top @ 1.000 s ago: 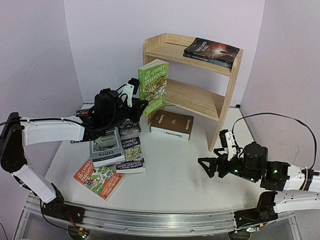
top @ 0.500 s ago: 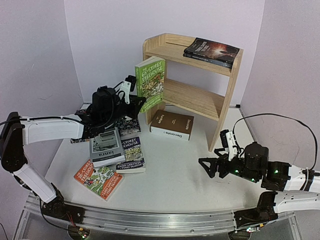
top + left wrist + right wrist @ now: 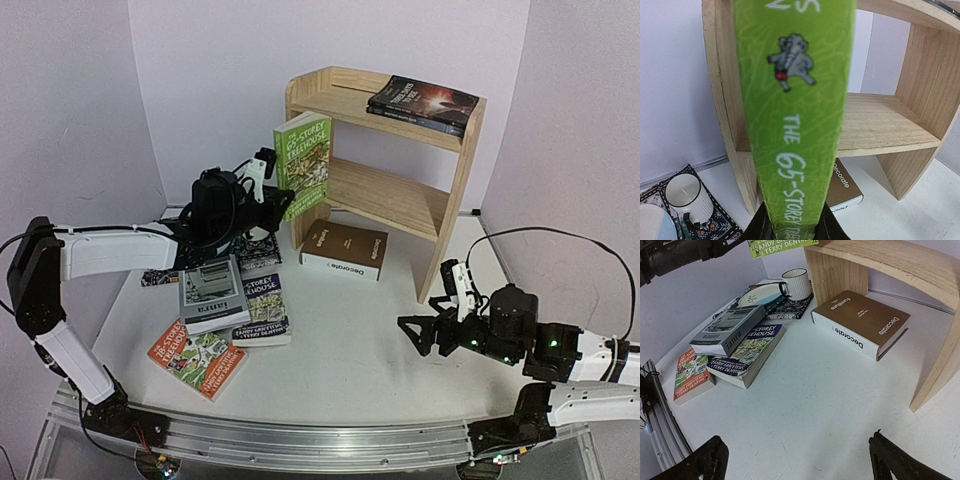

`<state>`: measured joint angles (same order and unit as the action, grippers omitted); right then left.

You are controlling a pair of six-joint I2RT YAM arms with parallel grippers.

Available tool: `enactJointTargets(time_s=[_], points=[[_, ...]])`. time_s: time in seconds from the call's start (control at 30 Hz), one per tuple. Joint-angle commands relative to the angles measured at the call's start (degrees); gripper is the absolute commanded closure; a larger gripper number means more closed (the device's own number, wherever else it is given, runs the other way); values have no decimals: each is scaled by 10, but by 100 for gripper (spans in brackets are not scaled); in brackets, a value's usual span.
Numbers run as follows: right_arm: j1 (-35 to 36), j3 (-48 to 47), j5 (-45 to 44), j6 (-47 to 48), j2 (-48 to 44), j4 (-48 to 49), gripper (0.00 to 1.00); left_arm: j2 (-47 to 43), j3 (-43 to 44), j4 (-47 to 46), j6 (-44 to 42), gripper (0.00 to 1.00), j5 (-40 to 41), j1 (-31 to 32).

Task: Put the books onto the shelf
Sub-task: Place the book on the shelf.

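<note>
Overhead camera sees all; both close wrist cameras share the shelf (image 3: 890,120).

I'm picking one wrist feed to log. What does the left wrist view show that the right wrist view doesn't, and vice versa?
Only left wrist: the elephant-marked spine of the green book, gripped by the left end effector, and the top of the lower board of the shelf. Only right wrist: the grey book, dark blue paperback, orange paperback and the open right end effector. Both: Decorate, the mug and part of the shelf.

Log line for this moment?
left hand: shut on green Treehouse book, upright before shelf | right hand: open, empty | dark books: on shelf top
</note>
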<state>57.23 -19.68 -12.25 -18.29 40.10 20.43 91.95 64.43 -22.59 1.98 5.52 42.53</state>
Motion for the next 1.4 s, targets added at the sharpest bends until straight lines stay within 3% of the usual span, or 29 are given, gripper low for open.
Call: enactJointTargets(time_s=[0.0, 1.37], points=[[1, 1, -7, 8, -11, 0, 2, -4, 47, -89, 3, 100, -11, -5], [1, -15, -14, 25, 14, -2, 2, 52, 29, -136, 2, 100, -11, -18]])
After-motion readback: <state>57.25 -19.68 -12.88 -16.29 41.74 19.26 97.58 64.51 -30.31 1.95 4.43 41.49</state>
